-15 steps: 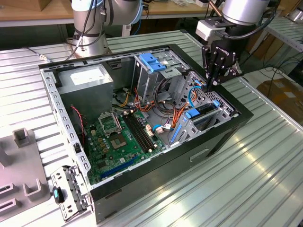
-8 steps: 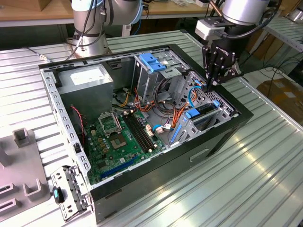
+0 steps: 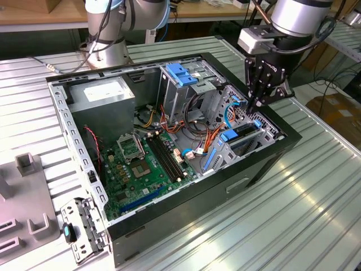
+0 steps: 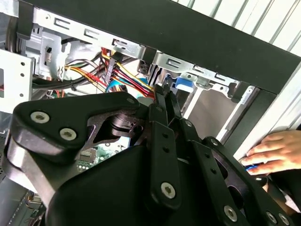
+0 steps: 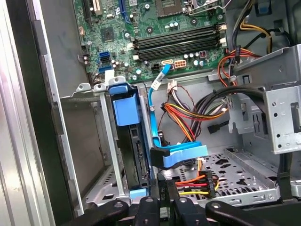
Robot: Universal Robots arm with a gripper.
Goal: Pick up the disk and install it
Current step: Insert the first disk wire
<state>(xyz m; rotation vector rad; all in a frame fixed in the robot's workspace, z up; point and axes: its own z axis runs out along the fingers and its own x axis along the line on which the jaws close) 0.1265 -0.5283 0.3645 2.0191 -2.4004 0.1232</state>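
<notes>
Pincer [image 3: 255, 103] pressed together above the case's [image 3: 265, 164] drive bay, disk [image 5: 133, 155] seated upright, cables [image 5: 193, 110] beside, hand [image 4: 275, 151] near.

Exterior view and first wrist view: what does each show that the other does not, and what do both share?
Exterior view adds a robot arm's base, the power supply and the ribbed table around the case. First wrist view adds the perforated bay floor and a black plug on red and yellow wires. Both share the motherboard, the disk standing in its cage slot, and the gripper close by it.
</notes>
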